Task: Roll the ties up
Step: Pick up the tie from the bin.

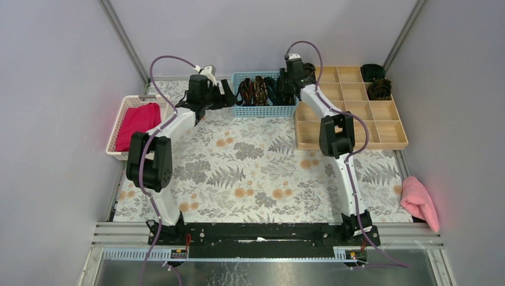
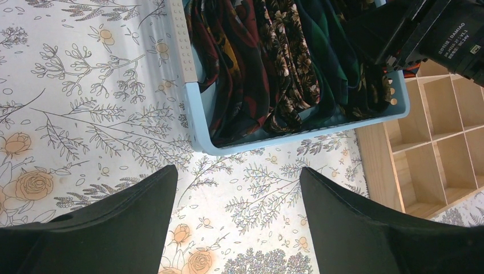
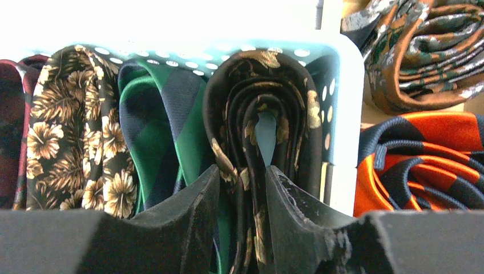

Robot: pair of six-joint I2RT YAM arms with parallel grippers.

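Ties packed in blue basket, top centre.
Right jaws straddle the black-gold tie by its right wall; left jaws gape empty over open desk near its corner.

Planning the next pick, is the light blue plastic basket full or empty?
Full: the light blue plastic basket holds folded patterned fabric ties packed side by side.

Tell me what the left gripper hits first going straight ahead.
Most likely the near wall of the blue basket holding the ties; the left gripper stands open, and depth is hard to judge.
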